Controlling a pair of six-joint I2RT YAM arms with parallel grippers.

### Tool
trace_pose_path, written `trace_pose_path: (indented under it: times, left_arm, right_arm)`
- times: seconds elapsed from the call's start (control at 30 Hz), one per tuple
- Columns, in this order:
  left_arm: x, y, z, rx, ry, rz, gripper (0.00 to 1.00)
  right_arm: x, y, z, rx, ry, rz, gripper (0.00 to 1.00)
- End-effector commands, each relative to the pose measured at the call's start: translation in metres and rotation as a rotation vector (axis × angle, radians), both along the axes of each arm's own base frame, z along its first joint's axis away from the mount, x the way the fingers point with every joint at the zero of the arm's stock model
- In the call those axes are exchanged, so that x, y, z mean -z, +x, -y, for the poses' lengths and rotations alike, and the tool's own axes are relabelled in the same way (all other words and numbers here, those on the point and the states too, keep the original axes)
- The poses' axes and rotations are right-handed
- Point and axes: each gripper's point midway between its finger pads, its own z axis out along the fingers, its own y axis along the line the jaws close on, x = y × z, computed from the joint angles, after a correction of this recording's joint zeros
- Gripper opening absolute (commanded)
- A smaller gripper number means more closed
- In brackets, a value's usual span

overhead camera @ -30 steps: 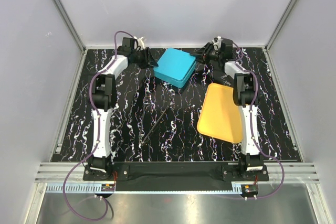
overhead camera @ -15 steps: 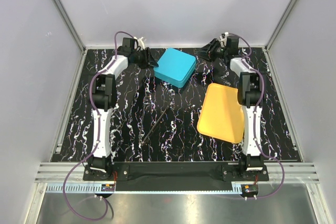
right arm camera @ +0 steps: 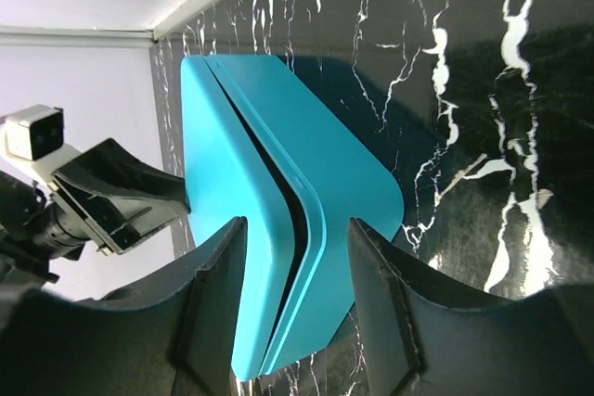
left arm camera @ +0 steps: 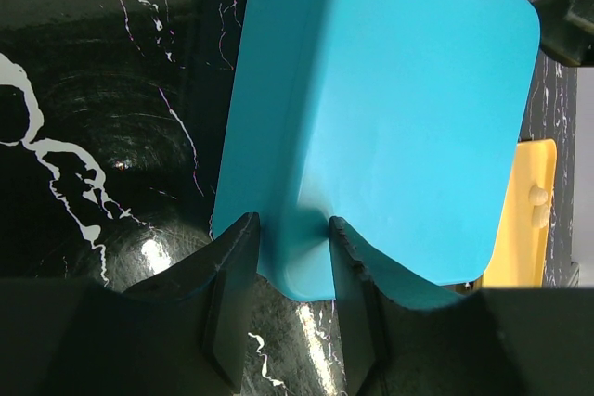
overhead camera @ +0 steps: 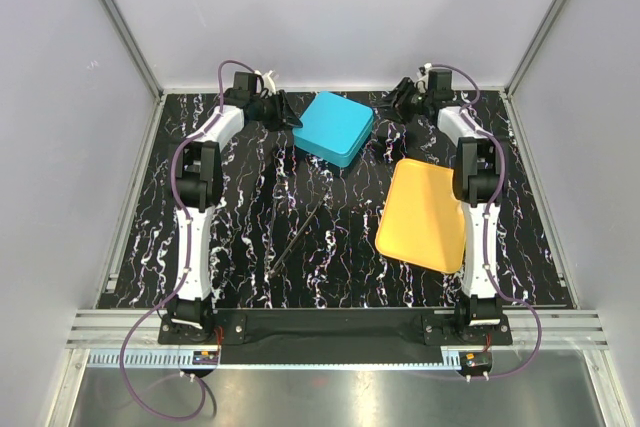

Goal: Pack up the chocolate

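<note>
A turquoise box [overhead camera: 336,127] with its lid on stands at the back middle of the table. In the right wrist view [right arm camera: 278,183] a dark gap shows between lid and base. My left gripper [overhead camera: 295,120] is part open, with its jaws astride the box's left corner [left arm camera: 399,108] and not closed on it. My right gripper [overhead camera: 392,104] is open, with its jaws [right arm camera: 297,229] astride the box's right corner and not gripping it. No dark chocolate pieces are in view. A small pale lump [left arm camera: 535,199] shows on the yellow tray [left arm camera: 527,248].
The yellow tray [overhead camera: 422,215] lies flat at the right, beside the right arm. A thin dark stick [overhead camera: 296,235] lies on the black marbled table in the middle. Grey walls close in the back and both sides.
My right gripper has drawn back to the right, a little away from the box's corner. The left gripper and the box have stayed put.
</note>
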Motion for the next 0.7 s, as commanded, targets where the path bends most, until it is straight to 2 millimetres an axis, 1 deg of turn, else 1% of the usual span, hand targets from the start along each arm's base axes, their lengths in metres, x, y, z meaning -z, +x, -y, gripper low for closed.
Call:
trace_pose_path:
  times: [0.0, 0.07, 0.27, 0.47, 0.6, 0.67]
  left_arm:
    - [-0.011, 0.011, 0.010, 0.017, -0.018, 0.062, 0.41]
    - [-0.011, 0.011, 0.010, 0.017, -0.020, 0.061, 0.41]
    - [-0.010, 0.011, 0.015, 0.021, -0.022, 0.060, 0.41]
    - [-0.007, 0.012, 0.015, 0.020, -0.018, 0.058, 0.41]
    - [-0.004, 0.011, 0.016, 0.023, -0.016, 0.053, 0.41]
    - [-0.006, 0.010, 0.017, 0.025, -0.015, 0.056, 0.41]
  right_arm:
    - [-0.036, -0.004, -0.015, -0.044, -0.030, 0.091, 0.55]
    - [-0.036, -0.006, -0.021, -0.055, -0.027, 0.094, 0.55]
    - [-0.026, -0.008, -0.023, -0.056, -0.037, 0.077, 0.56]
    - [-0.008, -0.011, -0.023, -0.064, -0.079, 0.056, 0.56]
    - [0.007, -0.011, -0.021, -0.056, -0.095, 0.031, 0.52]
    - [0.011, -0.012, -0.019, -0.050, -0.113, 0.022, 0.47]
